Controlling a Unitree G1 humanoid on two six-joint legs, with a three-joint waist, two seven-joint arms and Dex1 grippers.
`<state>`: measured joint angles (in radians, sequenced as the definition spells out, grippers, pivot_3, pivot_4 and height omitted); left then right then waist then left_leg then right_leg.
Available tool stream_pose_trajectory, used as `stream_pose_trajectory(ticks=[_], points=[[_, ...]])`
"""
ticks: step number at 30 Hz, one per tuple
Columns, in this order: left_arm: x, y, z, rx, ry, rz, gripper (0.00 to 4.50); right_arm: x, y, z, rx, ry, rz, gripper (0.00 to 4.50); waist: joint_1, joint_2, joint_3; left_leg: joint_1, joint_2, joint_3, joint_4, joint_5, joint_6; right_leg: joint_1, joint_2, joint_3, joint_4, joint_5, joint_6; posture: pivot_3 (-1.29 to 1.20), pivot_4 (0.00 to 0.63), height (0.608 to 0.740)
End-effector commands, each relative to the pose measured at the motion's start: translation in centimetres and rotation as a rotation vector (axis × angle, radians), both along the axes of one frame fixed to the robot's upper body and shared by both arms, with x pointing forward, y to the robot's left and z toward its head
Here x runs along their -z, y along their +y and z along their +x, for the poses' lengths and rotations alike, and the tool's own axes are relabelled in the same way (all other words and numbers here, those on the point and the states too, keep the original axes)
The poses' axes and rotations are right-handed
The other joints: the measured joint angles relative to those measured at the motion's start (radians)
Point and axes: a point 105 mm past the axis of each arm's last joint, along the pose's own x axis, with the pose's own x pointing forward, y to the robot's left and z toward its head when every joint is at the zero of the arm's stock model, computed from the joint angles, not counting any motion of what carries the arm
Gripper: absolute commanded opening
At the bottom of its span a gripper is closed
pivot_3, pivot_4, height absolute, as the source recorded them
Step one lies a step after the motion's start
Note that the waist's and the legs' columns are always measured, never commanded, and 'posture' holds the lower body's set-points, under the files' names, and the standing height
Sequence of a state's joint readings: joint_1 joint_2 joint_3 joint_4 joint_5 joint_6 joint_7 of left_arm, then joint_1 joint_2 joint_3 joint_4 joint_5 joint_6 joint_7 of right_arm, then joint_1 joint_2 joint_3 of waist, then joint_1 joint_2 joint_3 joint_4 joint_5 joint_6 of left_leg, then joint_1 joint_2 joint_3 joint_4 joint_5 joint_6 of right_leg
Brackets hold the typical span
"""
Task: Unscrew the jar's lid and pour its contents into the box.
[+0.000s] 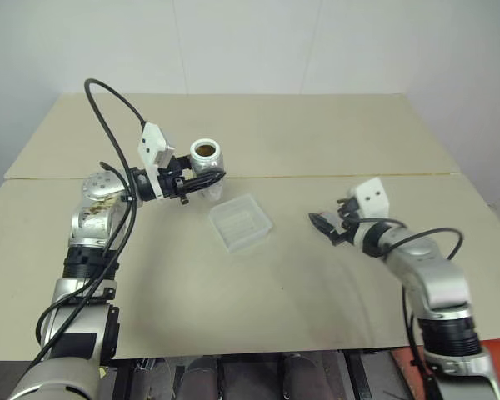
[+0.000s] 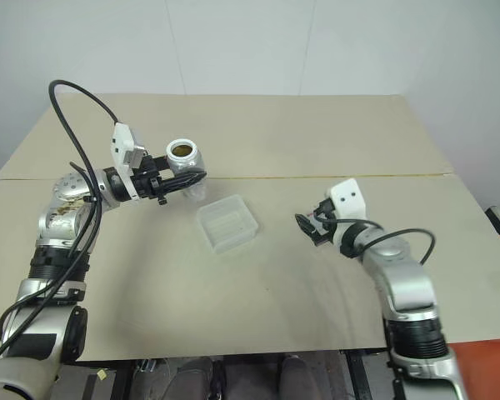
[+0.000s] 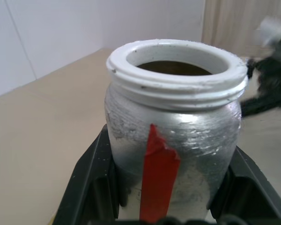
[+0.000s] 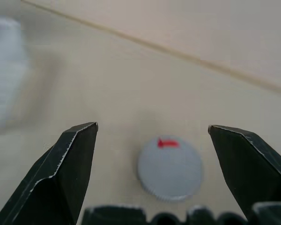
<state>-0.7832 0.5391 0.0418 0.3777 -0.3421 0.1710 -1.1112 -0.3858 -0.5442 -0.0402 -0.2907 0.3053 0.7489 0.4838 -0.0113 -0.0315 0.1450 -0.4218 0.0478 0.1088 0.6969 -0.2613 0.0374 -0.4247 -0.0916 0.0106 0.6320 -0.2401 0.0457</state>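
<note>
The beige tabletop (image 1: 317, 275) carries little: a seam crosses it behind both grippers, and nothing lies between the fingers and the things of the task.

The left gripper (image 1: 207, 180) is clamped on the small silvery-metallic jar (image 1: 206, 157), one black finger (image 3: 91, 173) pressed to each side of its body. The jar is held off the table, upright, its long axis vertical and its white threaded mouth open to the top. Dark brownish contents (image 3: 175, 68) show inside the mouth. A strip of red tape (image 3: 157, 180) runs up the jar's wall between the two fingers; no writing can be read on it.

The shallow square box of clear whitish plastic (image 1: 241, 222) lies flat on the table, just beyond and below the left fingertips, apart from the jar.

The right gripper (image 4: 152, 133) stands wide open, holding nothing. The round flat grey lid (image 4: 170, 168) is in the air in the gap between its two fingers, touching neither. A small red mark (image 4: 167, 143) sits near its rim.
</note>
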Motion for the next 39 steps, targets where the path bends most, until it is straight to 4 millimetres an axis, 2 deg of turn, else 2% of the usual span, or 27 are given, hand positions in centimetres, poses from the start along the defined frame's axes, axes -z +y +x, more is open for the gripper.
stream_pose_trajectory(ticks=[1, 3, 6, 9, 13, 16, 18, 21, 24, 27, 36, 39], points=[[-1.5, -1.0, 0.6, -0.003, -0.146, 0.080, 1.94, -4.4, 1.2, -1.8, -0.233, -0.012, 0.033, 4.46, 0.001, 0.000, 0.000, 0.000, 0.000, 0.000, 0.000, 0.000, 0.000, 0.000, 0.000, 0.000, 0.000, 0.000, 0.000, 0.00, 0.150, 0.740], [-1.5, -1.8, 1.2, -0.018, -0.273, 0.187, 1.94, -6.3, 1.6, -2.3, -0.346, 0.024, 0.060, 4.46, 0.004, 0.000, 0.000, 0.001, 0.000, 0.000, 0.000, -0.001, 0.001, 0.001, 0.000, 0.000, -0.001, 0.000, 0.000, 0.00, 0.150, 0.740], [-0.9, -2.5, 1.8, -0.033, -0.529, 0.428, 1.94, -7.4, 1.8, -2.1, -0.413, 0.074, 0.039, 4.46, 0.008, 0.000, 0.000, 0.001, 0.000, 0.000, 0.001, -0.001, 0.002, 0.001, 0.000, 0.000, -0.002, 0.000, 0.000, 0.00, 0.150, 0.740], [-1.1, -3.3, 2.4, -0.055, -0.769, 0.598, 1.94, -7.9, 2.0, -2.1, -0.456, 0.095, -0.015, 4.46, 0.015, 0.000, 0.000, 0.001, -0.001, 0.001, -0.001, -0.002, 0.003, 0.001, 0.000, 0.000, -0.002, 0.000, -0.001, 0.00, 0.150, 0.740], [-1.3, -4.3, 3.3, -0.052, -1.249, 0.954, 1.94, -8.3, 2.3, -2.1, -0.497, 0.103, -0.062, 4.46, 0.023, -0.001, 0.000, -0.003, -0.002, 0.002, 0.000, -0.002, 0.003, -0.002, -0.001, 0.000, -0.002, 0.001, 0.001, 0.00, 0.150, 0.740], [-0.7, -4.9, 3.7, -0.032, -1.551, 1.078, 1.94, -8.6, 2.4, -2.1, -0.507, 0.101, -0.066, 4.46, 0.032, -0.001, 0.000, -0.003, -0.002, 0.003, 0.001, -0.001, 0.002, -0.001, -0.002, 0.000, -0.002, 0.002, 0.002, 0.00, 0.150, 0.740], [0.2, -5.3, 3.6, 0.041, -1.707, 1.132, 1.94, -8.8, 2.6, -2.2, -0.514, 0.098, -0.057, 4.46, 0.038, -0.001, 0.000, -0.003, -0.002, 0.003, 0.001, -0.003, 0.005, -0.001, -0.003, 0.000, -0.002, 0.002, 0.002, 0.00, 0.150, 0.740], [1.0, -5.9, 3.5, 0.060, -1.780, 1.109, 1.94, -8.9, 2.6, -2.2, -0.514, 0.097, -0.055, 4.46, 0.043, -0.001, 0.000, -0.004, -0.002, 0.003, 0.002, -0.003, 0.005, -0.002, -0.002, -0.001, -0.001, 0.002, 0.002, 0.00, 0.150, 0.740], [3.1, -6.5, 3.2, 0.105, -1.789, 1.109, 1.94, -9.3, 2.5, -2.3, -0.500, 0.086, -0.053, 4.46, 0.048, -0.001, 0.000, -0.005, -0.002, 0.003, 0.002, 0.000, 0.000, -0.004, -0.002, -0.001, -0.001, 0.002, 0.002, 0.00, 0.150, 0.740], [3.8, -7.3, 2.9, 0.103, -1.812, 1.073, 1.94, -9.5, 2.5, -2.2, -0.492, 0.079, -0.048, 4.46, 0.049, -0.001, 0.000, -0.006, -0.002, 0.004, 0.002, 0.001, -0.002, -0.005, -0.003, -0.001, -0.001, 0.002, 0.002, 0.00, 0.150, 0.740], [3.1, -7.0, 3.0, 0.093, -1.842, 1.071, 1.94, -9.6, 2.7, -2.4, -0.500, 0.067, -0.050, 4.46, 0.049, -0.001, 0.000, -0.006, -0.002, 0.004, 0.003, 0.001, -0.001, -0.005, -0.003, -0.001, 0.000, 0.002, 0.002, 0.00, 0.150, 0.740], [2.8, -6.6, 3.0, 0.042, -1.744, 1.021, 1.94, -9.4, 2.8, -2.4, -0.500, 0.064, -0.050, 4.46, 0.049, -0.001, 0.000, -0.006, -0.002, 0.004, 0.003, 0.001, -0.002, -0.005, -0.003, -0.001, 0.000, 0.002, 0.002, 0.00, 0.150, 0.740]])
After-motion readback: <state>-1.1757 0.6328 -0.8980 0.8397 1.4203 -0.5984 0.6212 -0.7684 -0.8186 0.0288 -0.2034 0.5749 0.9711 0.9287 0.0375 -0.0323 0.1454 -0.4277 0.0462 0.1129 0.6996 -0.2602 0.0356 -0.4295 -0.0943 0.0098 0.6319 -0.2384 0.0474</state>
